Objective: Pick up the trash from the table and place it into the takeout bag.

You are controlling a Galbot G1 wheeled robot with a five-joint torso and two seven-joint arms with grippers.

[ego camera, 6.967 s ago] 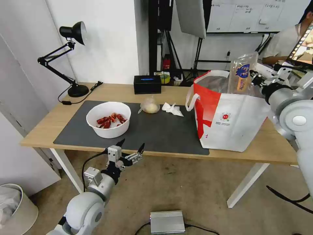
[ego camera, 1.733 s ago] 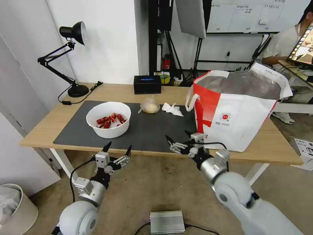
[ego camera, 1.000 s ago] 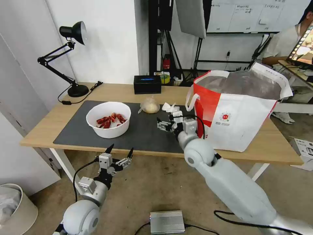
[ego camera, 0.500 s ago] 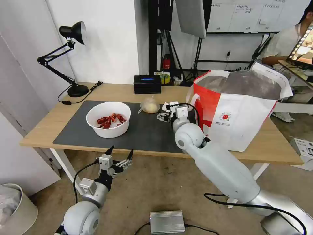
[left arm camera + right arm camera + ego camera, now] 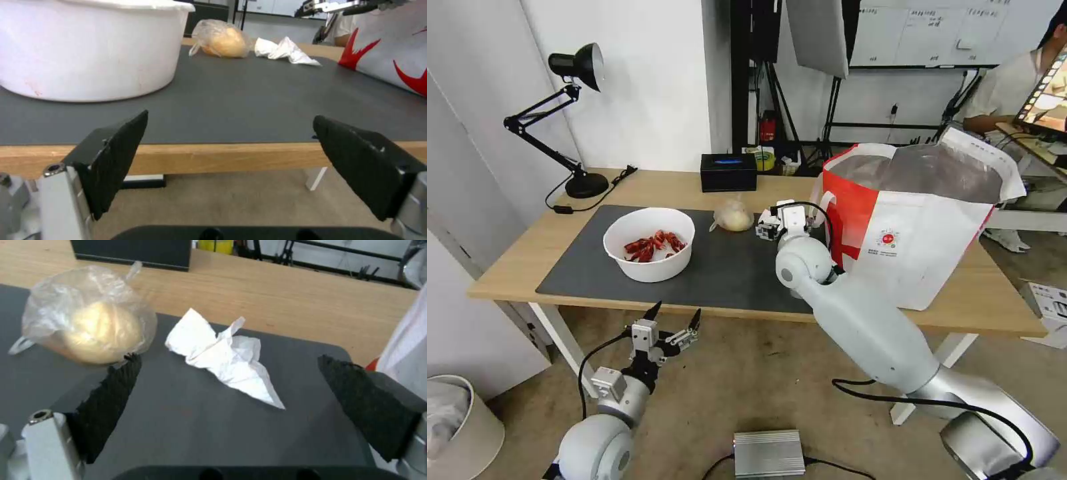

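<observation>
On the table's (image 5: 647, 183) dark mat (image 5: 727, 273) stand a white bowl of red crayfish shells (image 5: 649, 243) (image 5: 89, 46), a knotted clear bag with a yellowish lump (image 5: 733, 216) (image 5: 89, 330) and a crumpled white tissue (image 5: 227, 363) (image 5: 285, 50). My right gripper (image 5: 774, 223) (image 5: 229, 360) hovers open just above the tissue, one finger on each side of it. The takeout bag (image 5: 920, 227) (image 5: 391, 50) stands open right beside that arm. My left gripper (image 5: 676, 310) (image 5: 230, 117) waits open below the table's front edge, facing the bowl.
A black tissue box (image 5: 728, 172) sits at the back of the table, just beyond the knotted bag. A black desk lamp (image 5: 577, 120) stands at the back left. On the floor lie a silver box (image 5: 769, 453) and a white bin (image 5: 454, 427).
My right gripper held a clear package over the takeout bag; it has since dropped toward the table, empty, and reached forward over the mat to the tissue. The left gripper sank slightly.
</observation>
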